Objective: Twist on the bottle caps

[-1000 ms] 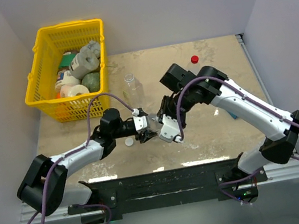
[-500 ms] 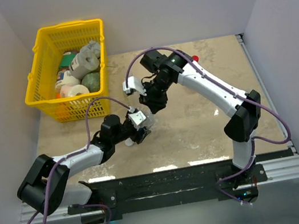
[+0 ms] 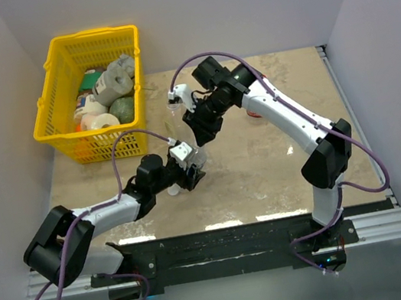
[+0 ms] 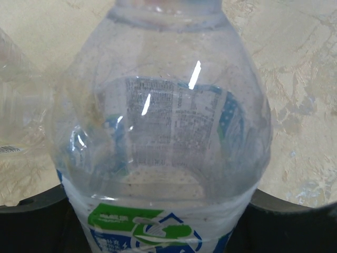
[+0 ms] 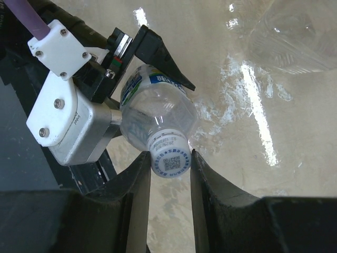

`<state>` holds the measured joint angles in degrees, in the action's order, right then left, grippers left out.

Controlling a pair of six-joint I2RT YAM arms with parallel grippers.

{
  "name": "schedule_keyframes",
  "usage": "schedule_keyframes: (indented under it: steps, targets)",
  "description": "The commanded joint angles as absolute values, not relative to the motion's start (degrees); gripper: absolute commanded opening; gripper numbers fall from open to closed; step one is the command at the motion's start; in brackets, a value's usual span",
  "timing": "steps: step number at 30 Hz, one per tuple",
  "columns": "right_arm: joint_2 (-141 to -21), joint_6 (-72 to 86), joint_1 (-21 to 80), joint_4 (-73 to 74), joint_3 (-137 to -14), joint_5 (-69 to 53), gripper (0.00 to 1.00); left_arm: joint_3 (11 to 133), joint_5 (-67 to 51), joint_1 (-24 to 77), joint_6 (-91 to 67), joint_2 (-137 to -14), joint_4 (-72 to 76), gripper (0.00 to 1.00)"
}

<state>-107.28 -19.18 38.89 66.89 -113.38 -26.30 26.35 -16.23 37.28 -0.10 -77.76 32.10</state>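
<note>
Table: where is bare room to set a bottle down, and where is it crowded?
Free: the near-right table, between right arm and front edge; the far-right corner. Crowded: centre, where left pincer holds the blue-labelled bottle and right pincer grips its white cap.

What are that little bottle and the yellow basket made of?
The bottle looks like thin clear plastic: see-through, with glossy glints and slight dents. The yellow basket is probably moulded plastic: an even-coloured open lattice.
</note>
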Motion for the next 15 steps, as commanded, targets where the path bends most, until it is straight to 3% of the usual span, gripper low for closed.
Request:
schedule_keyframes:
  steps: [1, 7, 9, 15]
  targets:
    - [-108.54, -14.59, 40.78, 79.36, -111.44, -29.53, 0.00, 30.41, -9.32, 36.04, -4.58, -76.20, 49.66, 0.00]
    - [-108.28, -14.67, 40.69, 79.89, -112.85, -27.42, 0.00, 30.24, -10.11, 36.04, -5.62, -76.90, 48.78, 0.00]
    - [-108.19, -15.38, 40.69, 80.07, -113.99, -26.55, 0.04, 28.92, -11.76, 36.12, -6.50, -77.08, 49.57, 0.00]
    - [-106.44, -19.68, 40.78, 81.21, -117.50, -24.00, 0.39, 25.49, -14.59, 36.04, -8.61, -77.69, 54.67, 0.00]
